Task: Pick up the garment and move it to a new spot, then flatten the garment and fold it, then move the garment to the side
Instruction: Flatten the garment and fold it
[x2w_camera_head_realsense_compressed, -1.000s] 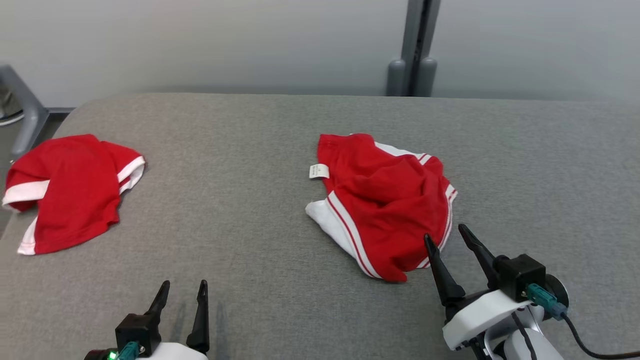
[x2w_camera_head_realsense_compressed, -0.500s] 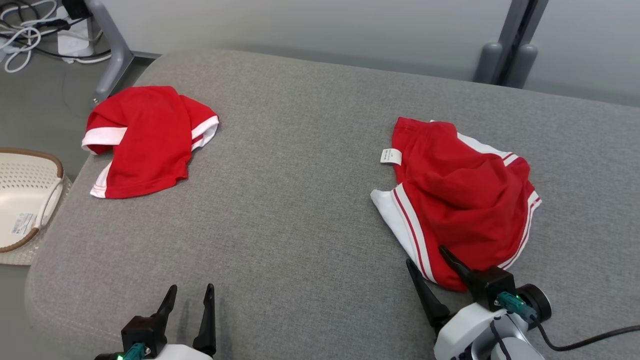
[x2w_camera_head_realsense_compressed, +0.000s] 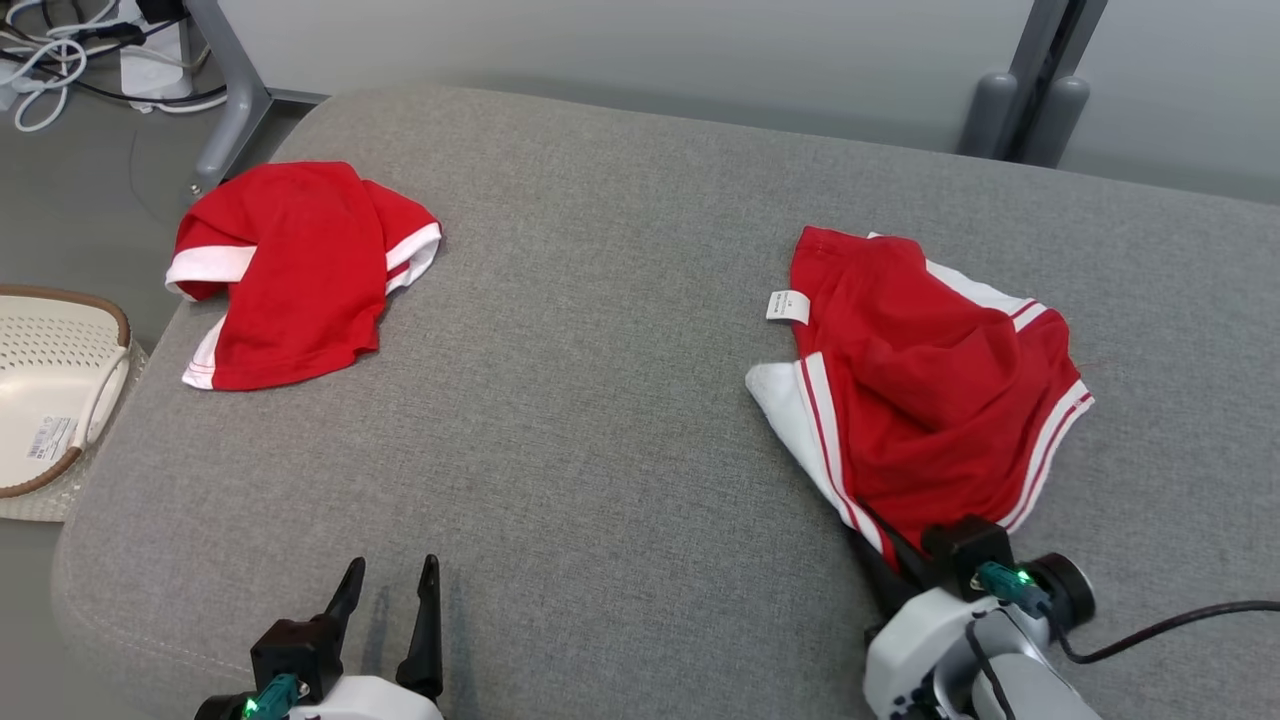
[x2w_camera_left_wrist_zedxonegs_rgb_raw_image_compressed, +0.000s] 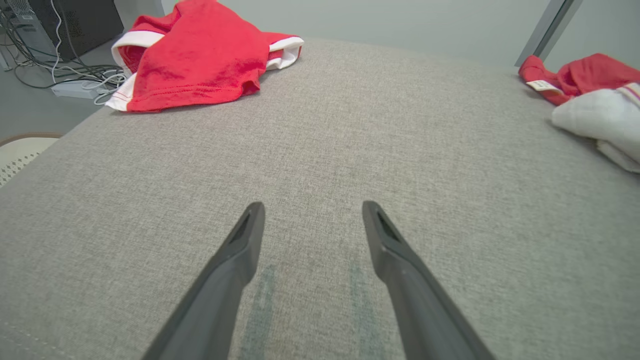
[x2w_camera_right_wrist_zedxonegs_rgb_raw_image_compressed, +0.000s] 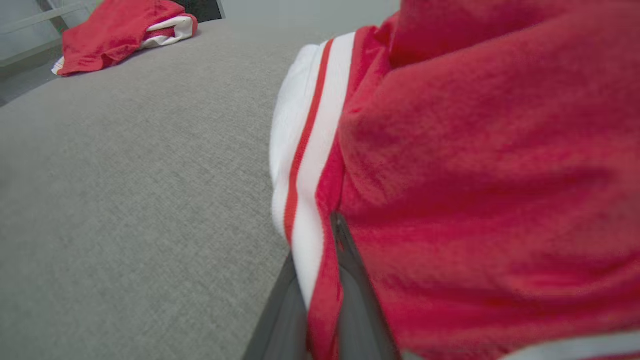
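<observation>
Your right pincer (x2w_camera_head_realsense_compressed: 885, 545) is clamped on the near hem of the crumpled red garment with white striped trim (x2w_camera_head_realsense_compressed: 930, 400), which lies on the right of the grey upholstered surface (x2w_camera_head_realsense_compressed: 600, 400). Your left pincer (x2w_camera_head_realsense_compressed: 392, 568) hovers wide open and empty near the front edge. Lift slowly and straight up so the thin pinch of cloth does not slip, then carry it towards the bare middle, well apart from the second red garment (x2w_camera_head_realsense_compressed: 290, 270) at far left.

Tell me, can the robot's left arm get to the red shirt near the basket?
Probably yes. The left gripper is open, and just bare grey cushion lies between it and the red shirt, though it looks a long stretch.
</observation>
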